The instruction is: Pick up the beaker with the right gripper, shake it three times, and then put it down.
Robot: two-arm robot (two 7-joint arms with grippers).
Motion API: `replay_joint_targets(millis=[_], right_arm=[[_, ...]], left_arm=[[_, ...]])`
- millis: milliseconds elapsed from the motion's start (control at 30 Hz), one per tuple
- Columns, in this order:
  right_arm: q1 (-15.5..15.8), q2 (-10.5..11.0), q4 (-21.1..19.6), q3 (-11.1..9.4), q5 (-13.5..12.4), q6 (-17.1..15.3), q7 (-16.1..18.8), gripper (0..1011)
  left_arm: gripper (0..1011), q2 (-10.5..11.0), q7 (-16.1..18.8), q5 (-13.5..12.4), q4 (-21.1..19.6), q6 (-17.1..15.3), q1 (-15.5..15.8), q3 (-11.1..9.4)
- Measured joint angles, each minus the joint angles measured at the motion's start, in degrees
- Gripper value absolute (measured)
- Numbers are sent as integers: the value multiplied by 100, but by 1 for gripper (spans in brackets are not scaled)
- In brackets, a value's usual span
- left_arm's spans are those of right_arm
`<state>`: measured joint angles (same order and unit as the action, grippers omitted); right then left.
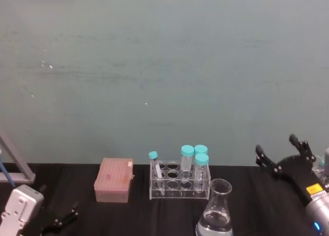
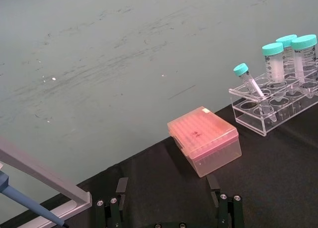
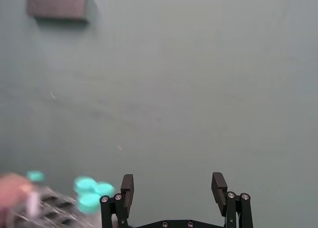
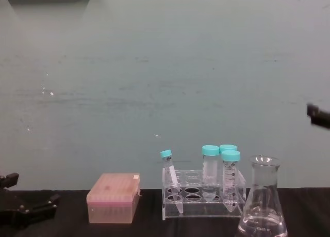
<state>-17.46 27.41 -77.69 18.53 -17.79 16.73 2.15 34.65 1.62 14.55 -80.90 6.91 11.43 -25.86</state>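
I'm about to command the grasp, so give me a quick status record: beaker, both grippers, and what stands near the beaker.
beaker: upright on the table, ungrasped, just in front of the rack's right end
right gripper: open, raised to the right of the beaker, apart from it
left gripper: open, parked low at far left
rack: four teal-capped tubes, the small one tilted
box: pink, left of the rack
stage: pick-up not yet done

Soft, even light covers the wall (image 1: 164,66), while the black table (image 1: 257,195) stays dark with few shadows. Faint glints mark the beaker (image 1: 216,220). In the right wrist view, the rack (image 3: 49,208) and caps (image 3: 89,188) blur.
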Motion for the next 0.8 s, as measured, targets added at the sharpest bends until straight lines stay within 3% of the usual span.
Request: replay_joint_targets(millis=[133, 233, 367, 600, 800], right_arm=[[110, 49, -462, -129, -542, -288, 476, 1000], [172, 87, -689, -170, -798, -571, 705, 1000], [270, 164, -1037, -185, -1189, -1190, 1097, 1000], [326, 290, -1320, -124, -1275, -1864, 1363, 1000], [372, 303, -1347, -114, -1280, -2226, 1476, 1000]], left_arm=[[1000, 0, 0, 0, 0, 0, 0, 0], [1000, 0, 0, 0, 0, 0, 0, 0], [1000, 0, 0, 0, 0, 0, 0, 0], [1000, 0, 0, 0, 0, 0, 0, 0], [1000, 0, 0, 0, 0, 0, 0, 0]])
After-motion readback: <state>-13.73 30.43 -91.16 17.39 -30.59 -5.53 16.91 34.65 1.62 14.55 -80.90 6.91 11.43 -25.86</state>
